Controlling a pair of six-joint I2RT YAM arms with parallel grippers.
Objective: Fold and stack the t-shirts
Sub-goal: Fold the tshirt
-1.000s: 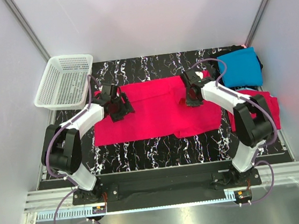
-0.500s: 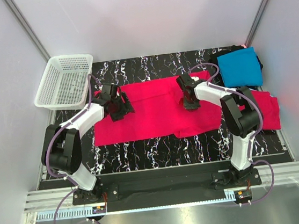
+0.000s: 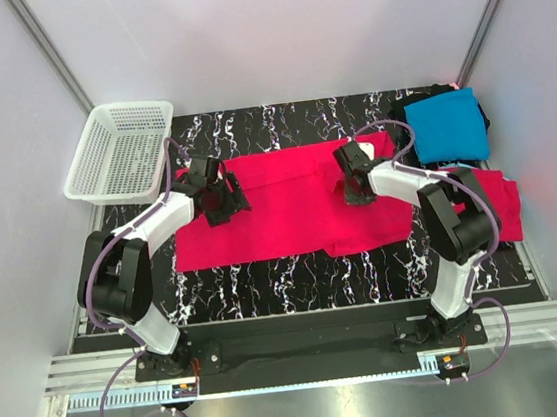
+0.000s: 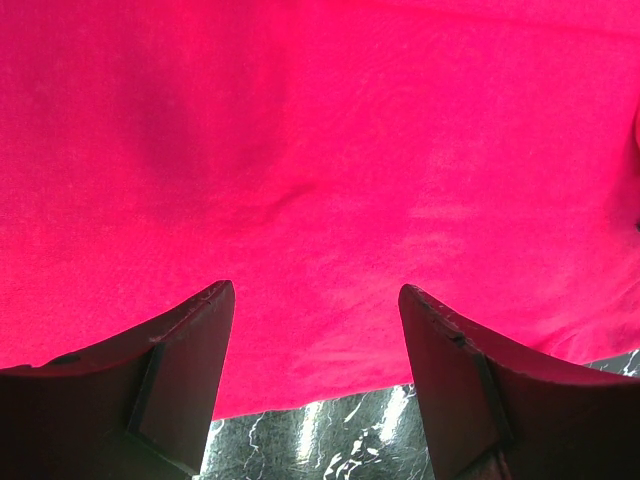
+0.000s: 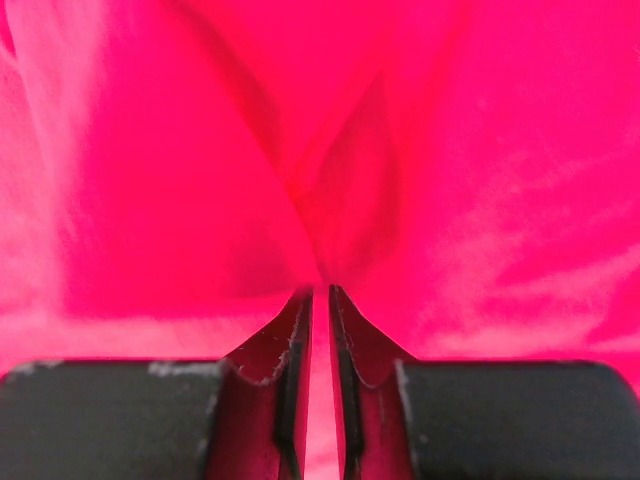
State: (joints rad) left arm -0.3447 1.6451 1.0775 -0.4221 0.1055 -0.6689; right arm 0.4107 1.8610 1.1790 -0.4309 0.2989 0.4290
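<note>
At the near side, a bare strip of the black marbled table [image 3: 296,277] shows in front of the arms' reach. Just beyond it lies the spread red t-shirt [image 3: 288,207], laid flat and wide across the middle of the table, with its near edge stepped lower on the right half.

The left claw [image 3: 223,210] hangs over the shirt's left part. In the left wrist view the left claw [image 4: 315,300] has its jaws well apart, with smooth red cloth [image 4: 320,150] between and beyond them and a sliver of table at the bottom. The tips do not touch the cloth.

The right claw [image 3: 356,196] sits on the shirt's right part. In its wrist view the right claw [image 5: 320,295] is closed to a thin slit, pinching a ridge of the red cloth [image 5: 480,150] that gathers into folds at the tips.

At the right edge, partly behind the right arm, lies a second red t-shirt [image 3: 508,204]. Farther back, a folded turquoise t-shirt [image 3: 447,126] rests on a black t-shirt [image 3: 432,90]. At the far left corner stands a white mesh basket [image 3: 131,105].
</note>
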